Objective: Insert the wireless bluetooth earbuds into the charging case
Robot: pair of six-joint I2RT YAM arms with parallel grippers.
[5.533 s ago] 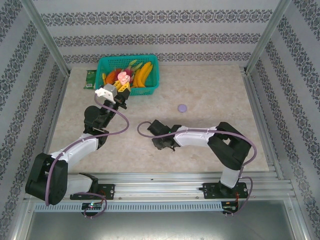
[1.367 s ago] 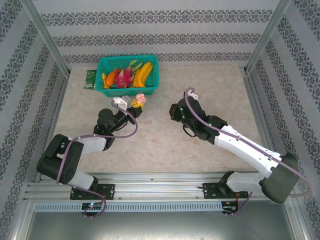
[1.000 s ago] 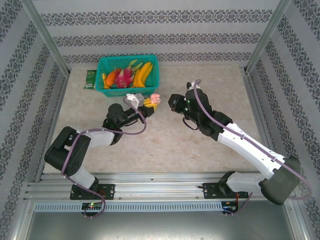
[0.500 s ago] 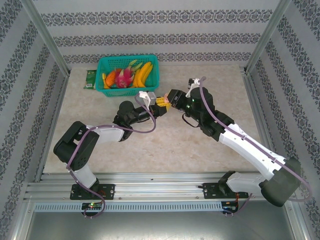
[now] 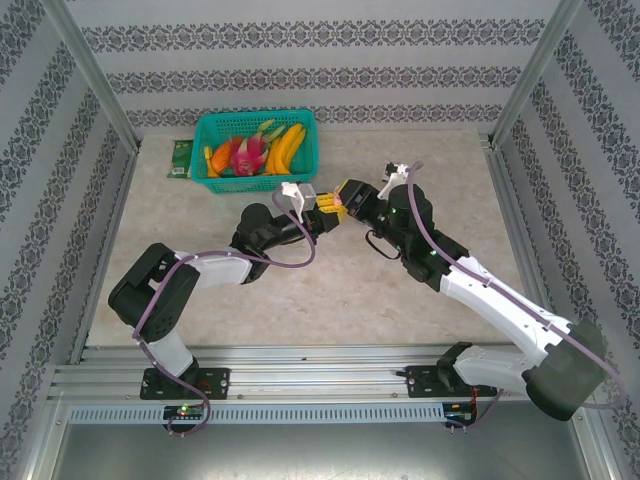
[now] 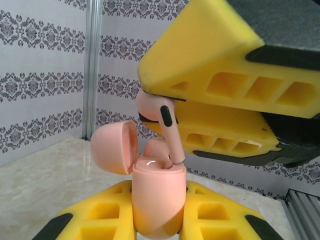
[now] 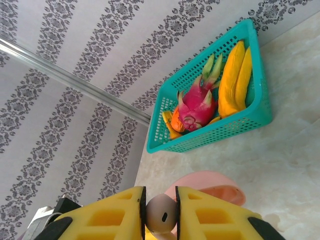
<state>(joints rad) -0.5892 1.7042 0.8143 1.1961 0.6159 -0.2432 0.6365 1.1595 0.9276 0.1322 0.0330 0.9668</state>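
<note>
From my station, the pale marbled tabletop (image 5: pixel 420 300) spreads out under both arms, which reach in from the near edge and meet above its far half, close to the middle. The teal basket (image 5: pixel 257 182) sits by the far left corner with bananas (image 5: pixel 288 148) and a dragon fruit (image 5: pixel 245 155) inside. A small green board (image 5: pixel 180 158) lies against its left side.

The two tools meet just off the basket's near right corner, lifted off the surface. My left end effector (image 6: pixel 157 217) is clamped narrow on the body of the pink charging case (image 6: pixel 157 200). It holds the case upright with the lid swung open to one side.

My right end effector (image 6: pixel 150 102) comes in from above and pinches the head of a pale pink earbud (image 6: pixel 168 131) between its yellow pads (image 6: pixel 210 65). On the right wrist camera I see that same bud (image 7: pixel 161 216) squeezed between the pads, with the case (image 7: pixel 200 182) behind it.

The bud hangs stem down and slightly tilted, its tip right at the case's open mouth. I cannot tell whether the tip has entered its slot. A rounded pink shape sits in the mouth beside the stem; what it is I cannot make out.
</note>
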